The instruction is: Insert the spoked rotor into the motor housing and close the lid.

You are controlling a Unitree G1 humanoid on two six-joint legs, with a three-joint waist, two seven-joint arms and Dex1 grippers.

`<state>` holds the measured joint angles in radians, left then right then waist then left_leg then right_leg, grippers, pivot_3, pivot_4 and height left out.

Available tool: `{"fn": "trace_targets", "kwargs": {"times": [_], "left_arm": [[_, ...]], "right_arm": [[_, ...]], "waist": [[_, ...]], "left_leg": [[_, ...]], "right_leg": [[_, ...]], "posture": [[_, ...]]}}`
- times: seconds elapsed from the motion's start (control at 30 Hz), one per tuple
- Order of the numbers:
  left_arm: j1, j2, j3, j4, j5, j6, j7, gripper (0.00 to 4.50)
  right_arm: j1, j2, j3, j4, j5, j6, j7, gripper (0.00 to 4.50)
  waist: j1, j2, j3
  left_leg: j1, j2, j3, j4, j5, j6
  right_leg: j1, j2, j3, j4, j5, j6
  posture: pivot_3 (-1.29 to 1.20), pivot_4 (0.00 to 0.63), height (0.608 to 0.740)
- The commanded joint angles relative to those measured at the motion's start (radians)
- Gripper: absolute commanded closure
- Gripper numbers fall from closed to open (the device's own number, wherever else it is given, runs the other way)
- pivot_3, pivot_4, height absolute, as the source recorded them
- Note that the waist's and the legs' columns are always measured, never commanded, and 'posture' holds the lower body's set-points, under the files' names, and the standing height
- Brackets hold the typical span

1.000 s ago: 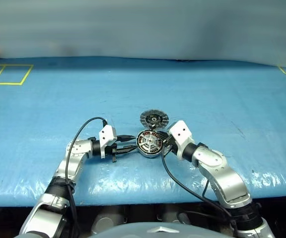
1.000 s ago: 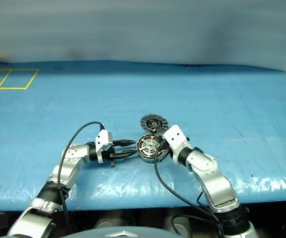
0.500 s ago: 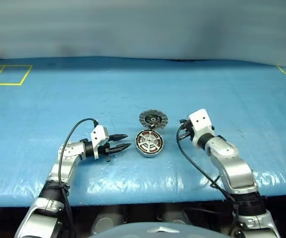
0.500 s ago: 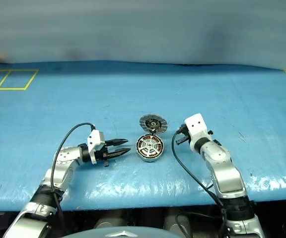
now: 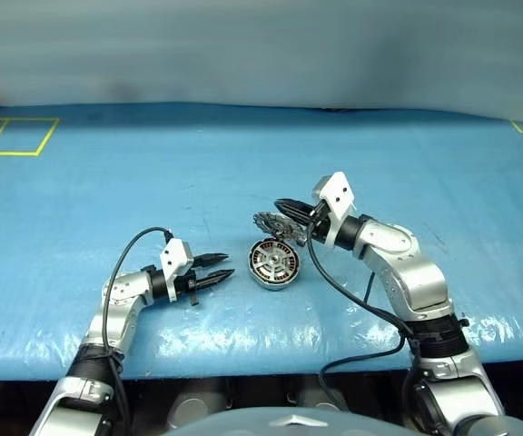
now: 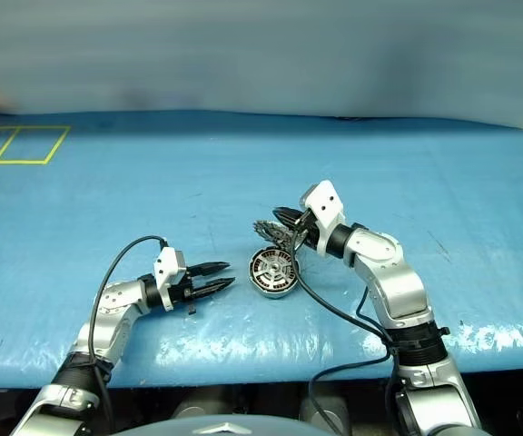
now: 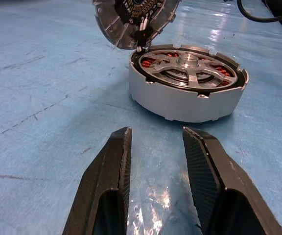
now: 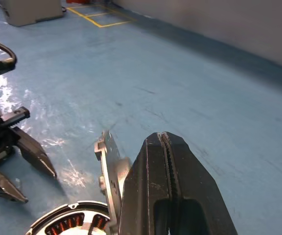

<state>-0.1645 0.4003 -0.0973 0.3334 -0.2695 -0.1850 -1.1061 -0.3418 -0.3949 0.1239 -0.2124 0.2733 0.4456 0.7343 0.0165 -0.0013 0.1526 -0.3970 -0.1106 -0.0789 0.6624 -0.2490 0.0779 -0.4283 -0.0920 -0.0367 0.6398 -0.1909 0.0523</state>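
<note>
The motor housing point(image 5: 273, 263) sits on the blue table, a grey round case with copper windings. The spoked rotor point(image 7: 187, 68) lies seated inside it, silver spokes and hub facing up. The lid point(image 5: 271, 222) stands tilted up on the housing's far rim, its patterned face towards the housing. My right gripper point(image 5: 278, 203) is shut with nothing in it. Its tip hovers just behind the lid's point(image 8: 109, 171) upper edge, and I cannot tell whether it touches. My left gripper point(image 5: 229, 263) is open and empty, a short way left of the housing and pointing at it.
The blue sheet point(image 5: 379, 154) covers the whole table, and its front edge runs just below both arms. Yellow tape squares point(image 5: 16, 136) mark the far left corner. A black cable point(image 5: 334, 291) loops from my right wrist near the housing.
My right gripper swung up and leftward from the housing's right side to behind the lid. The lid tipped further over towards the housing. My left gripper backed away leftward from the housing.
</note>
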Motion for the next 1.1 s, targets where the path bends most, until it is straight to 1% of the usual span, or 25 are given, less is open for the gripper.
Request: {"fn": "trace_targets", "kwargs": {"times": [0.03, 0.13, 0.23, 0.43, 0.53, 0.7, 0.8, 0.97, 1.03, 1.1], "left_arm": [[-0.001, 0.003, 0.011, -0.038, -0.012, -0.005, 0.003, 2.76], [-0.005, 0.003, 0.009, -0.035, -0.012, -0.003, 0.002, 2.76], [-0.012, 0.003, 0.008, -0.030, -0.011, -0.002, 0.001, 2.76], [-0.020, 0.004, 0.006, -0.026, -0.009, -0.001, -0.002, 2.76], [-0.019, 0.004, 0.006, -0.027, -0.010, 0.000, -0.003, 2.76], [-0.015, 0.000, 0.005, -0.032, -0.010, 0.000, 0.001, 2.76], [-0.014, -0.002, 0.003, -0.032, -0.009, 0.000, 0.003, 2.76], [-0.022, -0.007, -0.001, -0.029, -0.007, 0.001, 0.002, 2.76], [-0.026, -0.009, -0.003, -0.027, -0.006, 0.001, 0.001, 2.76], [-0.030, -0.011, -0.004, -0.023, -0.005, 0.000, 0.000, 2.76]], "right_arm": [[0.044, -0.038, 0.045, -0.106, 0.026, 0.002, 0.063, 4.47], [0.089, -0.083, 0.107, -0.139, -0.011, 0.008, 0.082, 4.47], [0.121, -0.104, 0.151, -0.136, -0.052, 0.006, 0.068, 4.47], [0.156, -0.097, 0.192, -0.121, -0.103, 0.012, 0.019, 4.47], [0.175, -0.094, 0.218, -0.099, -0.151, -0.012, -0.010, 4.47], [0.208, -0.084, 0.245, -0.082, -0.185, -0.042, -0.028, 4.47], [0.218, -0.079, 0.242, -0.078, -0.203, -0.059, -0.048, 4.47], [0.228, -0.056, 0.177, -0.117, -0.162, -0.057, -0.068, 4.47], [0.231, -0.053, 0.156, -0.140, -0.135, -0.050, -0.063, 4.09], [0.237, -0.056, 0.146, -0.161, -0.105, -0.047, -0.041, 3.54]], "waist": [[0.000, 0.000, 0.000], [-0.001, 0.000, 0.000], [-0.001, 0.000, 0.000], [0.000, 0.000, 0.000], [0.000, 0.000, 0.000], [0.000, 0.000, 0.000], [0.000, -0.001, -0.001], [0.000, -0.001, -0.001], [0.001, -0.001, -0.001], [0.001, -0.001, -0.001]], "left_leg": [[0.000, 0.000, 0.000, 0.000, -0.001, 0.002], [0.000, 0.000, 0.000, 0.000, -0.001, 0.002], [0.000, 0.000, 0.000, 0.000, -0.001, 0.001], [0.000, 0.000, 0.000, 0.001, -0.002, -0.002], [0.000, 0.000, 0.000, 0.001, -0.002, -0.001], [0.001, 0.000, 0.000, 0.001, -0.002, -0.002], [0.001, 0.000, 0.000, 0.001, -0.003, -0.003], [0.002, 0.001, 0.000, 0.001, -0.002, -0.004], [0.002, 0.001, 0.000, 0.001, -0.002, -0.004], [0.001, 0.001, 0.000, 0.001, -0.002, -0.004]], "right_leg": [[0.000, 0.000, 0.000, 0.000, 0.000, 0.000], [0.000, 0.000, 0.000, 0.000, 0.000, 0.000], [0.000, 0.000, 0.000, 0.000, 0.000, 0.000], [0.000, 0.000, 0.000, 0.000, 0.000, 0.000], [0.000, 0.000, 0.000, 0.000, 0.000, 0.000], [0.001, 0.000, 0.000, 0.000, 0.000, 0.000], [0.001, 0.000, 0.000, 0.000, 0.000, 0.000], [0.001, 0.001, 0.000, 0.001, 0.000, 0.000], [0.001, 0.001, -0.001, 0.001, 0.000, 0.000], [0.001, 0.000, 0.000, 0.001, 0.000, 0.000]], "posture": [[0.00, 0.150, 0.740], [0.00, 0.150, 0.740], [0.00, 0.150, 0.740], [0.00, 0.150, 0.740], [0.00, 0.150, 0.740], [0.00, 0.150, 0.740], [0.00, 0.150, 0.740], [0.00, 0.150, 0.740], [0.00, 0.150, 0.740], [0.00, 0.150, 0.740]]}}
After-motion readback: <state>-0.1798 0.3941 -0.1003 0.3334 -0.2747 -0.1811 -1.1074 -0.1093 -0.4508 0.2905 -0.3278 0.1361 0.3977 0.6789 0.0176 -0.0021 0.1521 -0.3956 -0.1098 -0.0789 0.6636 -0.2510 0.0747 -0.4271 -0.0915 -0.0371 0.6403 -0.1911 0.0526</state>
